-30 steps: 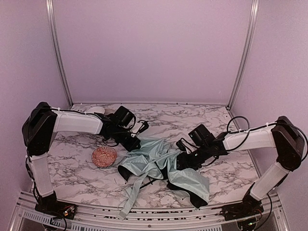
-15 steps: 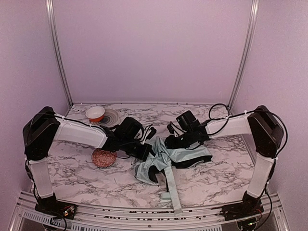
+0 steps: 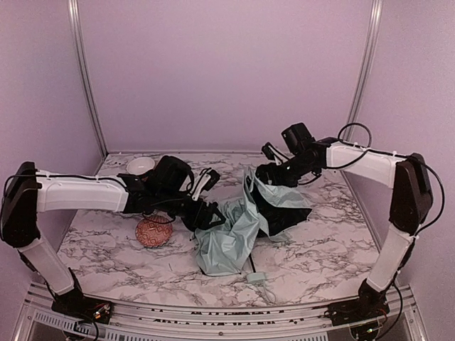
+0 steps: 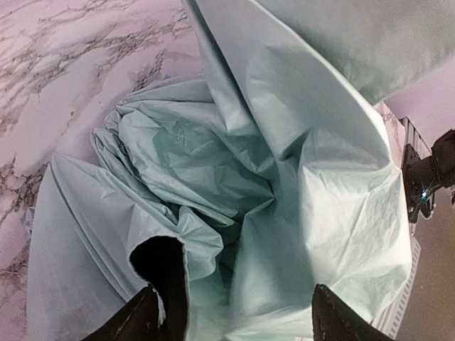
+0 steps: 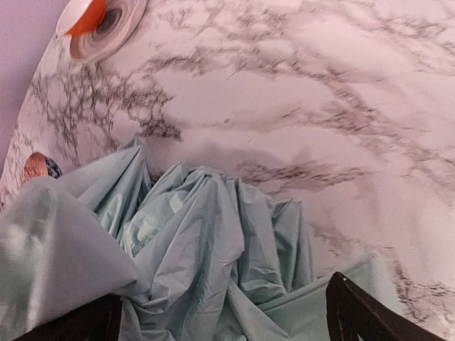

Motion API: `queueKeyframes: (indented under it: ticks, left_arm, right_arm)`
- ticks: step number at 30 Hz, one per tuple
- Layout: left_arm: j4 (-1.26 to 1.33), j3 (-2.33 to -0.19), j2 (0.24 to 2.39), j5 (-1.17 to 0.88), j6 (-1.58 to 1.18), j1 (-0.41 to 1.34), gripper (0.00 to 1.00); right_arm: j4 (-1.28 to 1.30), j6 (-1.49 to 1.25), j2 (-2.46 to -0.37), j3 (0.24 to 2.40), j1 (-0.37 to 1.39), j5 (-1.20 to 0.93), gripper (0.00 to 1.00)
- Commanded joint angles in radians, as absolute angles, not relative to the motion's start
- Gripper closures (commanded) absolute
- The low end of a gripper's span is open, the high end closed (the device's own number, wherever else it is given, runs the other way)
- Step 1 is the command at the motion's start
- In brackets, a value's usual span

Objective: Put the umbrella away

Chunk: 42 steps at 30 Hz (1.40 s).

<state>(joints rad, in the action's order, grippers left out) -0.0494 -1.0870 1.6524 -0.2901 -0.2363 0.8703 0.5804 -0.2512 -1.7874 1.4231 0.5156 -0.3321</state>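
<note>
Left arm: my base sits at the near left corner; my elbow sticks out at the far left, and my long white forearm runs rightward toward the middle.
Left pincer: held up near the centre, aimed right and downward.
Left fingers: my two dark tips stand wide apart.
Right arm: from the near right corner I rise steeply; my elbow is high at the right edge, and my forearm reaches left and toward the back.
Right pincer: held up, right of centre, tipped down and leftward.
Right fingers: spread wide.
Pincers together: apart, the right one farther back.
</note>
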Motion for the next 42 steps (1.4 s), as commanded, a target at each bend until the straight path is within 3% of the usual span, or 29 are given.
queueKeyframes:
  ticks: [1,5,9,18,24,28,34,42]
  left_arm:
    - [-0.198,-1.137,1.541,-0.333,-0.086,0.840,0.18]
    - [-0.197,-1.150,1.499,-0.395,-0.152,0.726,0.16]
    - [-0.201,-1.175,1.586,-0.222,-0.233,0.670,0.16]
    - [-0.221,-1.162,1.802,-0.337,-0.361,0.647,0.13]
    - [-0.128,-1.119,1.847,-0.443,-0.382,0.716,0.19]
    - [-0.042,-1.136,1.910,-0.537,-0.445,0.788,0.28]
    - [0.206,-1.174,1.962,-0.590,-0.562,0.849,0.33]
    - [0.357,-1.277,1.929,-0.519,-0.596,0.874,0.37]
  right_arm:
    - [0.762,-0.145,-1.712,1.500,0.387,-0.311,0.00]
    - [0.795,-0.121,-1.683,1.454,0.263,-0.339,0.00]
    - [0.752,-0.095,-1.705,1.380,0.170,-0.434,0.00]
    - [0.722,-0.008,-1.849,1.254,0.162,-0.688,0.11]
    - [0.608,-0.061,-1.831,1.150,0.307,-0.792,0.16]
    - [0.411,-0.233,-1.804,1.092,0.413,-0.876,0.19]
    - [0.168,-0.455,-1.805,1.104,0.563,-0.863,0.20]
    - [0.340,-0.383,-1.823,1.339,0.623,-0.775,0.21]
